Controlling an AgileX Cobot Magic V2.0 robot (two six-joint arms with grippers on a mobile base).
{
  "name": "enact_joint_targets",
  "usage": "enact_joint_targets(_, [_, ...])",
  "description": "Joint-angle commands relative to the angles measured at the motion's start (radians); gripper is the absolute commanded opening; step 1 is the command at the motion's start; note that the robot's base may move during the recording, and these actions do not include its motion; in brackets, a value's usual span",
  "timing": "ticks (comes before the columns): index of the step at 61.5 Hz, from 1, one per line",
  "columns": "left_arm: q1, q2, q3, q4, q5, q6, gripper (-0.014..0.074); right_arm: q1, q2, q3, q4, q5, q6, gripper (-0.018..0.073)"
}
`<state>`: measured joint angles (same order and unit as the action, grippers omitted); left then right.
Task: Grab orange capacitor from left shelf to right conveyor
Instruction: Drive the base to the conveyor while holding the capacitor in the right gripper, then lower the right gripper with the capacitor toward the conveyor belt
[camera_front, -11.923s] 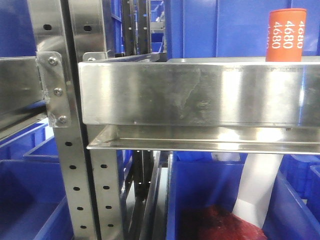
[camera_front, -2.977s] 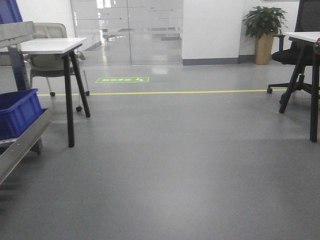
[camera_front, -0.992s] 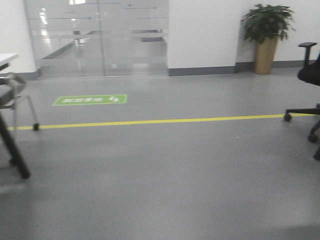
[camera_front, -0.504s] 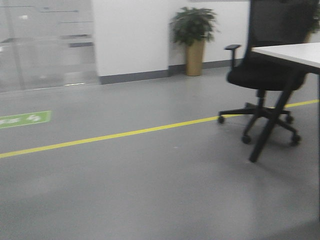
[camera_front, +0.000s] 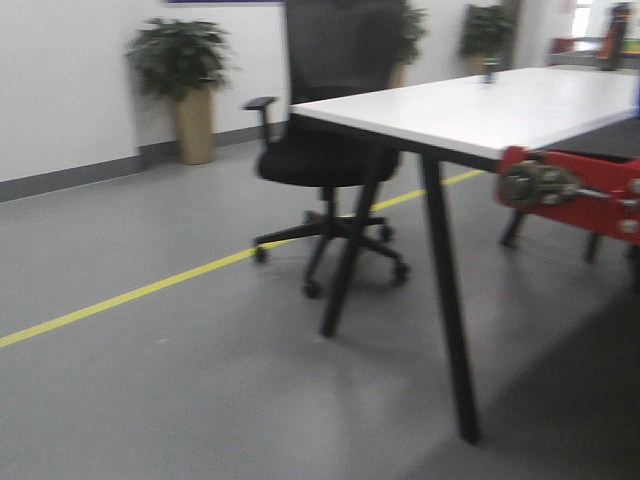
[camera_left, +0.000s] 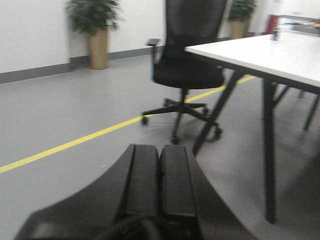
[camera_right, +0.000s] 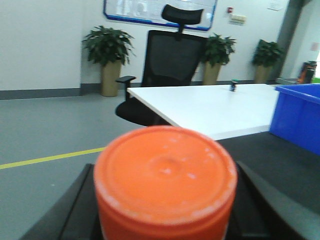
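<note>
In the right wrist view the orange capacitor (camera_right: 165, 172) fills the lower middle, its round end cap facing the camera. My right gripper (camera_right: 167, 212) is shut on it, with a black finger (camera_right: 75, 205) on either side. Its printed side is hidden. The left gripper (camera_left: 160, 152) is shut and holds nothing, its two black pads pressed together above the grey floor. A red frame with a silver fitting, the right conveyor (camera_front: 570, 188), shows at the right edge of the front view. The left shelf is out of view.
A white table (camera_front: 480, 105) on black legs stands ahead to the right, with a black office chair (camera_front: 330, 150) behind it. A yellow floor line (camera_front: 130, 295) crosses the grey floor. A blue bin (camera_right: 299, 114) sits on a dark surface (camera_right: 265, 150) at the right. Potted plants (camera_front: 185, 85) line the wall.
The front view has swung right: the shelf with the capacitor is gone, then open floor passed, and now the chair, the white table and the red conveyor frame have come in.
</note>
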<state>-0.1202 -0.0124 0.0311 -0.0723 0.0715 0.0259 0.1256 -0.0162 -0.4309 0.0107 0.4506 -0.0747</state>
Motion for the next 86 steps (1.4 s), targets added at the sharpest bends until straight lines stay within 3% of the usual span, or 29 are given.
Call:
enact_joint_targets(1, [-0.003, -0.012, -0.005, -0.002, -0.088, -0.001, -0.0127, -0.006, 0.011, -0.025, -0.004, -0.09, -0.008, 0.015])
enact_joint_targets(71, [-0.001, -0.012, -0.005, -0.002, -0.088, -0.001, -0.0127, -0.006, 0.011, -0.025, -0.004, -0.09, -0.008, 0.015])
enact_joint_targets(86, [0.064, -0.012, -0.005, -0.002, -0.088, -0.001, -0.0127, -0.006, 0.011, -0.025, -0.004, -0.09, -0.008, 0.015])
